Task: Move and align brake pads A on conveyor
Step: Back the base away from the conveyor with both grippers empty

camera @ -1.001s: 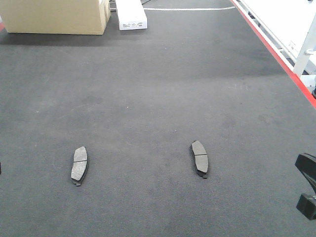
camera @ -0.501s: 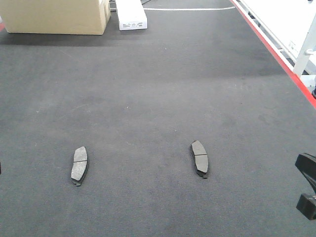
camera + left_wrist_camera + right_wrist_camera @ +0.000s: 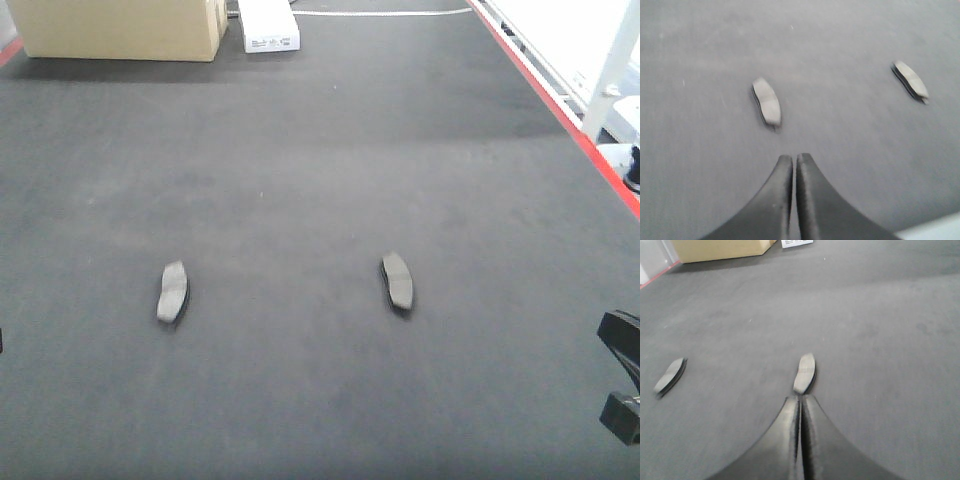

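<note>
Brake pads A (image 3: 173, 292) stayed put on the conveyor (image 3: 320, 150).

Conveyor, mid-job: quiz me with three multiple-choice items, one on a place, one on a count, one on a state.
1. Where is the cardboard box?
A) far left, beyond the pads
B) between the pads
C) at the near right edge
2. How many spots on the conveyor hold brake pads?
A) one
B) four
C) two
3. The left gripper is:
A) wide open
B) shut, empty
C) clamped on a pad
Key: 1 A, it stands in the far left corner. 2 C, a left pad and a right pad. 3 B, its fingers meet with nothing between.
</note>
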Controlling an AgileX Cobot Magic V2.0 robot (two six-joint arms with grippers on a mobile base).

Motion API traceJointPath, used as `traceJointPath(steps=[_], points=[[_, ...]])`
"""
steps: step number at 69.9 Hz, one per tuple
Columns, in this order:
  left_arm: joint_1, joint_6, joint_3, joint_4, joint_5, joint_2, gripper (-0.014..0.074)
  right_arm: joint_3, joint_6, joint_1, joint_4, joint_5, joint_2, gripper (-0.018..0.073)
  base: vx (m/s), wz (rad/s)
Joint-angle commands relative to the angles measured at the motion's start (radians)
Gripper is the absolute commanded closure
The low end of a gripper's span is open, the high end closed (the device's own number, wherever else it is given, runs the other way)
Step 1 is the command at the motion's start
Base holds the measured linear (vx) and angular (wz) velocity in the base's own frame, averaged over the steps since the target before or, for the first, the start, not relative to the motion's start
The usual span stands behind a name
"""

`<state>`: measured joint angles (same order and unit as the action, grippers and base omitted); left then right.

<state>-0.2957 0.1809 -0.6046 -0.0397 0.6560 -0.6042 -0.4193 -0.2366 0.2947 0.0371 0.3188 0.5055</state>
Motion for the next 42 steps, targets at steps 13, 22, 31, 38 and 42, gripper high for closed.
traceJointPath(steps=[13,22,31,38,42], points=[[-0.006,0.0,-0.024,-0.003,-0.061,0.001,0.0603,-0.028,0.005,-0.007,0.009,-0.071,0.007,0.0568,-0.3,0.0],[-0.006,0.0,-0.024,-0.003,-0.062,0.001,0.0603,-0.028,0.005,-0.007,0.009,-0.071,0.007,0.0568,-0.27,0.09],[-0.006,0.0,-0.024,-0.003,-0.062,0.001,0.0603,-0.028,0.005,-0.007,0.009,-0.071,0.007,0.0568,-0.25,0.13],[-0.006,0.0,-0.024,-0.003,-0.062,0.001,0.0603,-0.028,0.005,-0.007,0.009,-0.071,0.007,0.0568,-0.27,0.08],[-0.006,0.0,-0.024,-0.003,-0.062,0.001,0.0603,-0.028,0.005,-0.007,0.009,-0.071,0.007,0.0568,-0.28,0.03]])
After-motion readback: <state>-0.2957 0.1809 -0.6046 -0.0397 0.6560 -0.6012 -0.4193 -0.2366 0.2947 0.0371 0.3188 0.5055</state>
